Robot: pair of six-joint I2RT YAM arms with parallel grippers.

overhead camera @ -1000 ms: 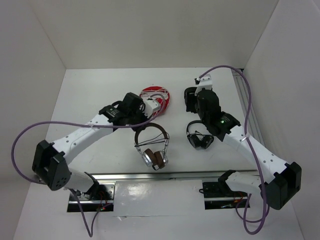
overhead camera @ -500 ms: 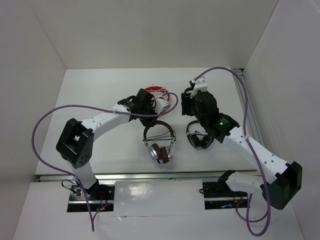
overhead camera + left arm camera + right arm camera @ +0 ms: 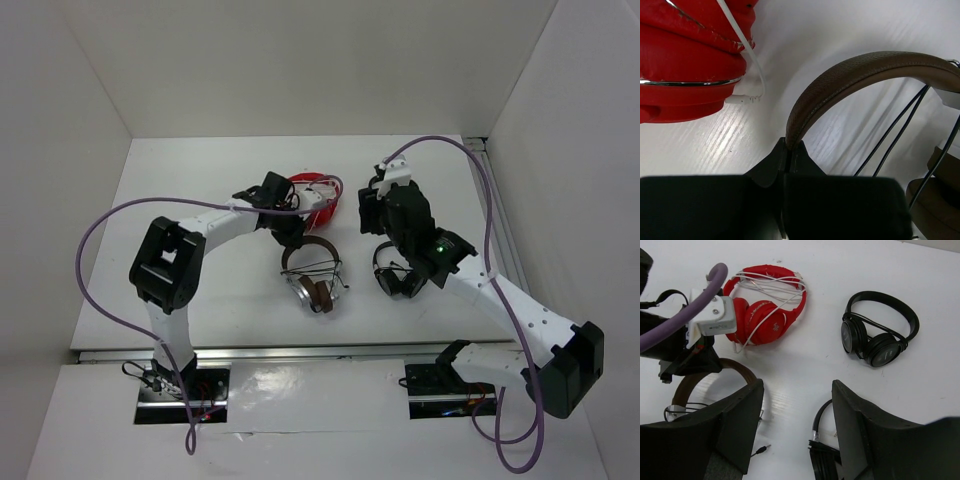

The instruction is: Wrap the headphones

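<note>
Headphones (image 3: 312, 275) lie mid-table (image 3: 190, 290), just in front of red pair (image 3: 318, 195), left of small black pair (image 3: 400, 276). Headband: grainy brown leather-like arch. Cups silver metal, pads brown. Thin dark cable strands cross under arch.

Left gripper (image 3: 789, 150) pressed together, pinching headband near top of its arch; only left wrist view shows this contact close up.

Right wrist view alone shows second black pair (image 3: 880, 335) whole, glossy, and white cord (image 3: 770, 282) looped over red pair.

Right gripper (image 3: 797, 425) spread, nothing between fingers, above table.
</note>
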